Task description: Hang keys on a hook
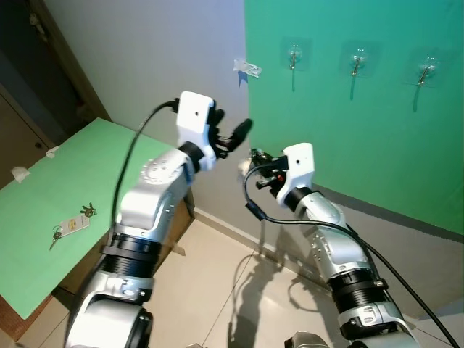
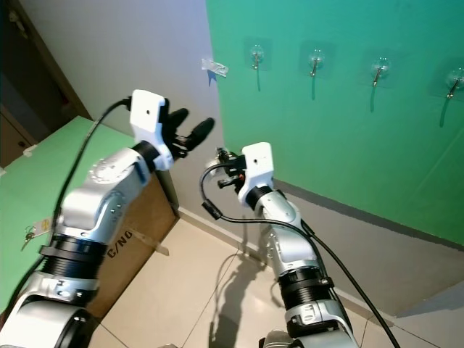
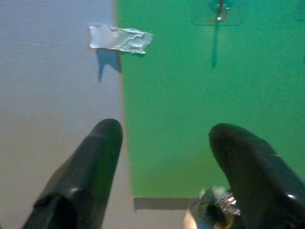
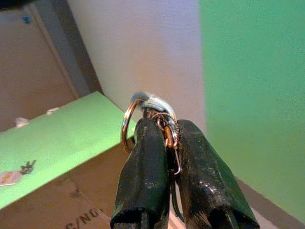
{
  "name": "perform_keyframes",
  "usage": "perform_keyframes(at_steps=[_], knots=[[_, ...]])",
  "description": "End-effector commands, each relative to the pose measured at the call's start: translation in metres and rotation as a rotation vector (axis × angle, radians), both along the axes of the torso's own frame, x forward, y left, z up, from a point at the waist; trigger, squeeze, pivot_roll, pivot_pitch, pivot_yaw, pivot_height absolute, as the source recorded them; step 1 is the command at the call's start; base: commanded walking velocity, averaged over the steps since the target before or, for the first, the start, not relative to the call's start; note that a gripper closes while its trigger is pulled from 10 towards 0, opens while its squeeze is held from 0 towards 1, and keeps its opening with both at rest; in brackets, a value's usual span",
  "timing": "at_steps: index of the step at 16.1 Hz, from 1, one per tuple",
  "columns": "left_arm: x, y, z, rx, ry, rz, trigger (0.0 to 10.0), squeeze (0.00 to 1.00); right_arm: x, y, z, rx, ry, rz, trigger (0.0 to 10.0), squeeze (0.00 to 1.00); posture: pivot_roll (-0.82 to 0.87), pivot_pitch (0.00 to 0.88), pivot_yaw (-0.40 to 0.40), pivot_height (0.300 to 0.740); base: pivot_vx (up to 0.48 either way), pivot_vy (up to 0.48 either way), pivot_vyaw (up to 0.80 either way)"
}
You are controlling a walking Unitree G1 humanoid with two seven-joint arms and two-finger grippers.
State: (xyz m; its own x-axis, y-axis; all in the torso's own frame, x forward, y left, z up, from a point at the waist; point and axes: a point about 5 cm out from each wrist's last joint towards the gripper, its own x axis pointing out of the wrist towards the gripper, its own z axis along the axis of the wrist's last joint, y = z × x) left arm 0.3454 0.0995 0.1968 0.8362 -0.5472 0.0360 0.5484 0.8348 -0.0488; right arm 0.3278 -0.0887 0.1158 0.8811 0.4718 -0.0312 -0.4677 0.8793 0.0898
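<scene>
My right fingers [image 4: 167, 157] pinched the key ring [image 4: 143, 119]; left fingers [image 3: 105, 157] spread wide, empty. Ring could miss the small hook [image 1: 293, 56] and drop.

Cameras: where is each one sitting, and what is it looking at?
Left eye, right eye: on the head, looking down at both arms, the hooks and green table.
Left wrist: behind the open left gripper, facing the green wall; shares the tape with the eyes.
Right wrist: behind the right gripper clamping the keys.
</scene>
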Motion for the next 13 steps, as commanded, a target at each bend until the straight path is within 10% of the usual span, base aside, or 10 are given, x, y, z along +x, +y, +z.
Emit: perform_keyframes(at_steps=[1,9,10,13], knots=[[0.002,0.012,-0.002,0.029,-0.003,0.021,10.0,1.0,-0.001,-0.003,-0.002,-0.001,0.007,-0.02,0.0,0.0,-0.28,0.02,0.147,0.74,0.0,0.0,0.0],[-0.049,0.039,-0.067,0.212,0.079,-0.031,10.0,1.0,0.003,-0.044,-0.008,-0.122,-0.023,-0.17,0.0,0.0,-0.26,0.018,0.15,0.74,0.0,0.0,0.0],[-0.057,0.033,-0.076,0.194,0.089,-0.045,10.0,0.0,0.006,-0.046,-0.005,-0.139,-0.034,-0.173,0.0,0.0,-0.25,0.019,0.149,0.74,0.0,0.0,0.0],[-0.076,0.014,-0.087,0.118,0.077,-0.072,10.0,0.0,0.012,-0.048,0.004,-0.172,-0.07,-0.177,0.0,0.0,-0.25,0.017,0.148,0.74,0.0,0.0,0.0]])
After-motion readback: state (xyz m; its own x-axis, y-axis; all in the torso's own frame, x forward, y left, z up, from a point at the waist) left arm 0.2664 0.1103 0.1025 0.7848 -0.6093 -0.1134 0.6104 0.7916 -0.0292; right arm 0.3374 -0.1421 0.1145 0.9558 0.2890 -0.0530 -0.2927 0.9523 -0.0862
